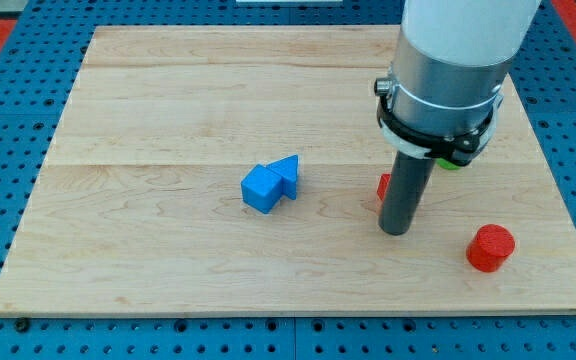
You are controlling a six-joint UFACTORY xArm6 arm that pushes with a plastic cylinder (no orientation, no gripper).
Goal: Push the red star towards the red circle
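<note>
The red circle is a short red cylinder lying near the board's lower right. The red star shows only as a small red sliver at the left edge of my rod; the rest is hidden behind it. My tip rests on the board just below and in front of the star, left of the red circle by about a block's width and a half. A green block peeks out from behind the arm's collar on the right, mostly hidden.
A blue cube and a blue triangular block touch each other left of the middle. The wooden board sits on a blue perforated table; its right edge runs close to the red circle.
</note>
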